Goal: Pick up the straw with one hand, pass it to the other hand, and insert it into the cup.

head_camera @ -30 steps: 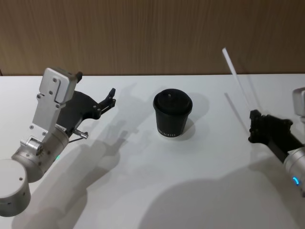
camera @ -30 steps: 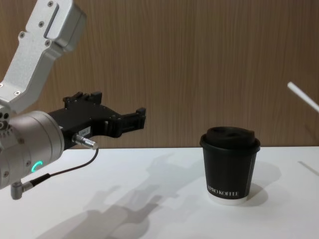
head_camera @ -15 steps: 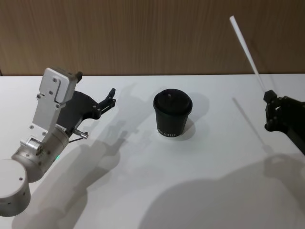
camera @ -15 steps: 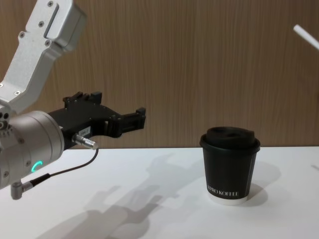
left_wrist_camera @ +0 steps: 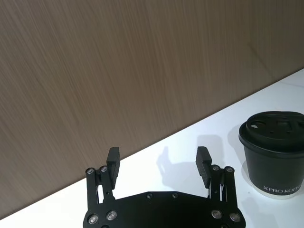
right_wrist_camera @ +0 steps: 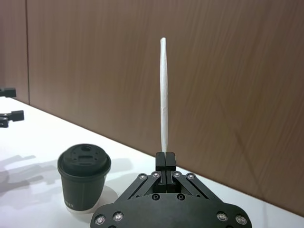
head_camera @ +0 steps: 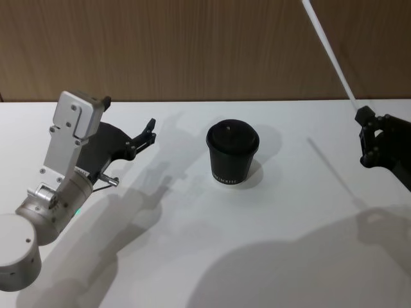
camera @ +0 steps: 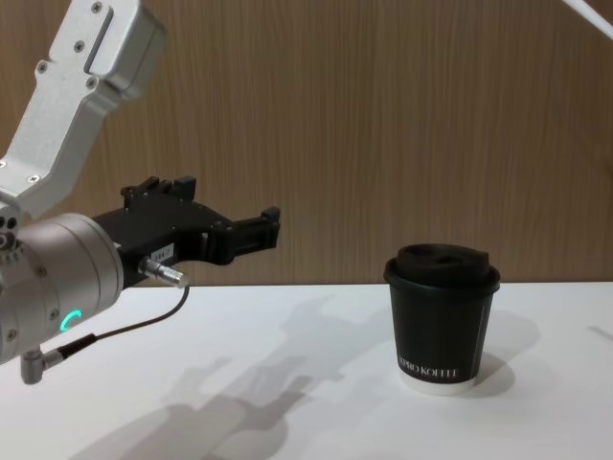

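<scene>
Overhead and roughly table-level; shared cup (head_camera: 232, 153)

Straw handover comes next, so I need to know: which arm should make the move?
Right. The right gripper holds the straw aloft, jaws shut on it; the left gripper hangs left of the cup, jaws open, ready to receive.

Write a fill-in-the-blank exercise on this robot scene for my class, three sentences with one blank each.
The right gripper is shut on the white ___.
The left gripper hovers with its fingers ___.
The black lidded cup stands upright on the white ___.
Missing words: straw; open; table.
</scene>
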Robot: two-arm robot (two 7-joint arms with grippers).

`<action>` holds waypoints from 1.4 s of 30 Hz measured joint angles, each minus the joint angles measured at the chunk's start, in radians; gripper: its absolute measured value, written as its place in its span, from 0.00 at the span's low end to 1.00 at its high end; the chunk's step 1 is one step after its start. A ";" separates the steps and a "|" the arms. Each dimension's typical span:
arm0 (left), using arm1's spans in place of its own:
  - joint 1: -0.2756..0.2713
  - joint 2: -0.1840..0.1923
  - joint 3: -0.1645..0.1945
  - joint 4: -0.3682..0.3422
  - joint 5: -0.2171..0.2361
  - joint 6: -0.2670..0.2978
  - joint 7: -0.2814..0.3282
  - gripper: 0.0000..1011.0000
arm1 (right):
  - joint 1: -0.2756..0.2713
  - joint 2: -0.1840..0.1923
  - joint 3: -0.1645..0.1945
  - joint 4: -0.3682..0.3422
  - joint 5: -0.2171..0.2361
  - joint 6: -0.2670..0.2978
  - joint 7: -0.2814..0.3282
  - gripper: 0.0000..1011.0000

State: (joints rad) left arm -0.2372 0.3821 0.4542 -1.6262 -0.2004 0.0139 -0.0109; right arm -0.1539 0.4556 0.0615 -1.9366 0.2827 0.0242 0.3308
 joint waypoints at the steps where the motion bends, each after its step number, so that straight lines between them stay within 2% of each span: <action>1: 0.000 0.000 0.000 0.000 0.000 0.000 0.000 0.99 | 0.002 0.002 -0.001 0.001 0.002 -0.004 0.003 0.00; 18: 0.000 0.000 0.000 0.000 0.000 0.000 0.000 0.99 | 0.056 0.028 -0.023 0.028 0.039 -0.060 0.059 0.00; 31: 0.000 0.000 0.000 0.000 0.000 0.000 0.000 0.99 | 0.062 0.048 -0.015 0.025 0.073 -0.096 0.089 0.00; 42: 0.000 0.000 0.000 0.000 0.000 0.000 0.000 0.99 | 0.067 0.077 -0.009 0.025 0.116 -0.132 0.141 0.00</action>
State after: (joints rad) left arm -0.2372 0.3821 0.4542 -1.6262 -0.2004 0.0139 -0.0109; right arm -0.0865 0.5324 0.0524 -1.9121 0.3988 -0.1082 0.4721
